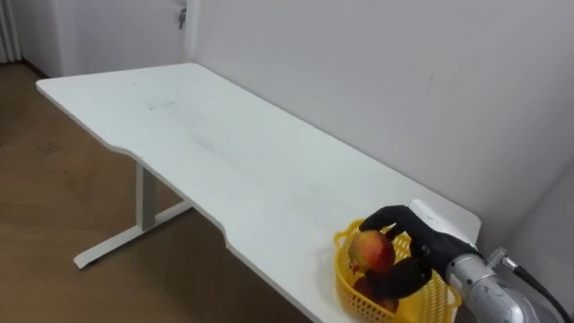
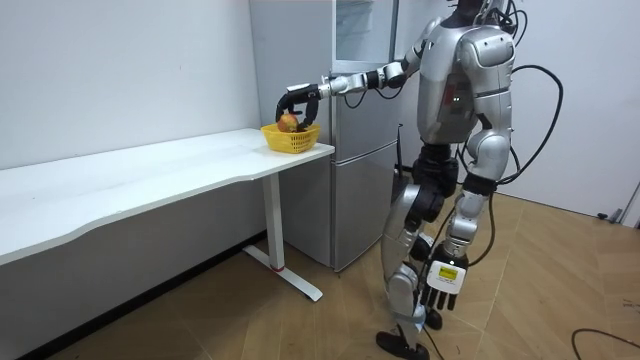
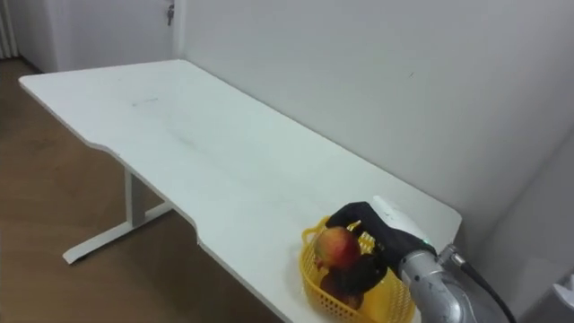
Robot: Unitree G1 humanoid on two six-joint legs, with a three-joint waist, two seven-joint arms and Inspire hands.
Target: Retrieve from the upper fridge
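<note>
While the right hand (image 1: 426, 244) is curling round a red-yellow apple (image 1: 370, 252), the yellow basket (image 1: 357, 298) is sitting directly beneath it, on the white table (image 1: 224, 152). Left hand (image 2: 432, 298) is hanging low; state cannot tell. Likely step: depositing the fruit. Next is calling for lowering, loosening the grip and lifting clear without dragging the basket.
</note>
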